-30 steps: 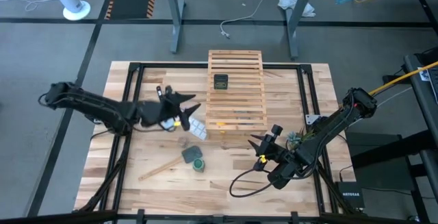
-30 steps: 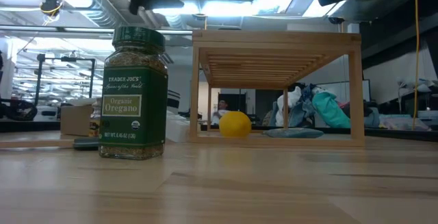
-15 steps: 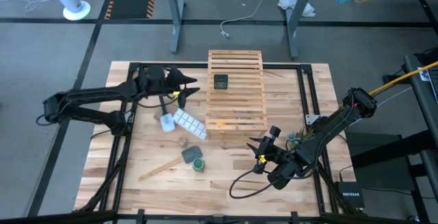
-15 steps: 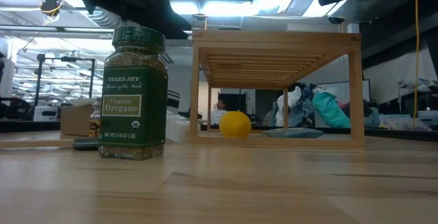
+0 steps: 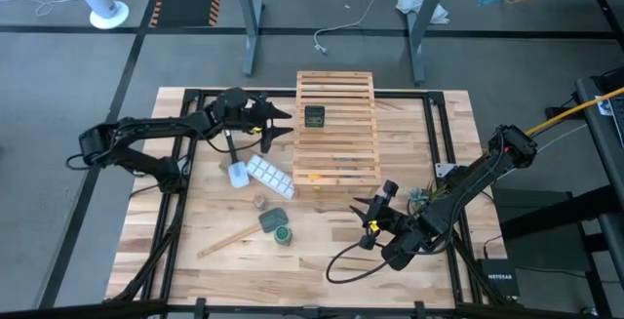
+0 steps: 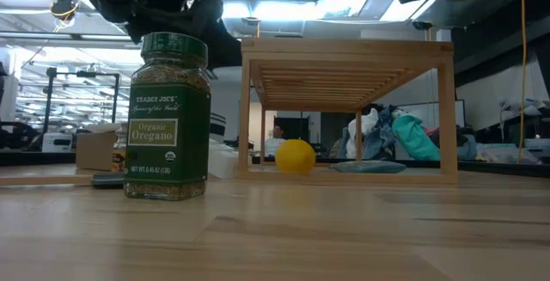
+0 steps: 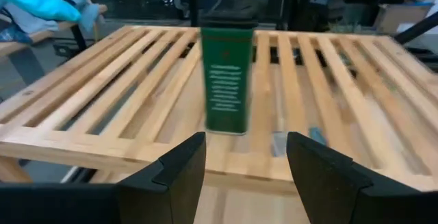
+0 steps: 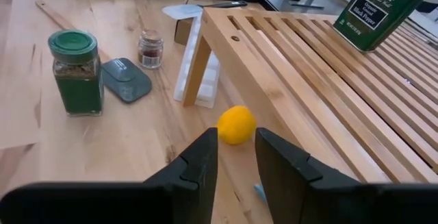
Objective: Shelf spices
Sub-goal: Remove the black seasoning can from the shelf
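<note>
The dark green, black-topped tin (image 5: 314,116) (image 7: 229,73) stands on its base on the slats of the wooden shelf (image 5: 336,153). My left gripper (image 5: 278,127) (image 7: 245,162) hangs open just left of the shelf, pointing at the tin from short of it. The green-lidded jar (image 5: 282,233) (image 8: 76,70) (image 6: 168,118) and the tiny clear jar (image 5: 260,203) (image 8: 150,49) stand on the table in front of the shelf's left side. My right gripper (image 5: 375,217) (image 8: 236,162) hovers near the shelf's front right, narrowly open and empty.
A white ice-cube tray (image 5: 268,176) leans at the shelf's left leg, with a white scraper (image 5: 237,173) beside it. A grey-green pad (image 5: 272,219) and a wooden stick (image 5: 226,241) lie near the green jar. A lemon (image 8: 236,125) (image 6: 295,156) sits under the shelf.
My left arm has swung from over the ice-cube tray toward the table's far edge, then right toward the shelf, sinking a little and turning to face the tin. Its fingers have stayed open. The jars and my right arm have kept still.
</note>
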Robot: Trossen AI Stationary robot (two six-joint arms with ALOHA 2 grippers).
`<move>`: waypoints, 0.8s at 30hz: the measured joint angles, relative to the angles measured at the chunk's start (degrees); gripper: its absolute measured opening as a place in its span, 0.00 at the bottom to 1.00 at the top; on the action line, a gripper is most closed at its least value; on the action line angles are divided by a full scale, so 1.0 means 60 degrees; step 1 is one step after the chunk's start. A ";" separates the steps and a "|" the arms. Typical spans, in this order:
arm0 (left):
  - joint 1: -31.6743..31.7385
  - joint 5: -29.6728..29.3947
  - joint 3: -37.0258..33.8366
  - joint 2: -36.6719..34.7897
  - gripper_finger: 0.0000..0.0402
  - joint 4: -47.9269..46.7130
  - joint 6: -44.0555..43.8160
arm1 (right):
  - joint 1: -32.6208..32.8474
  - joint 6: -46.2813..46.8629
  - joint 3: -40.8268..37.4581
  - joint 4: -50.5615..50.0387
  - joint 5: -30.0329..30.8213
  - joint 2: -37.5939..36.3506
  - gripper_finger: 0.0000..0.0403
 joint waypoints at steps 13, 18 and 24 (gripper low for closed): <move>0.0793 0.1879 0.0465 0.1157 0.49 0.1002 0.0114 | 0.0000 -0.0057 0.0000 0.0465 -0.0003 0.0000 0.26; 0.0779 0.2135 0.1028 0.1832 0.49 0.0988 0.0068 | 0.0000 -0.0187 0.0000 0.0467 -0.0005 0.0000 0.26; 0.0594 0.2531 0.1431 0.2266 0.49 0.0991 -0.0127 | -0.0001 -0.0189 0.0000 0.0471 -0.0005 0.0000 0.26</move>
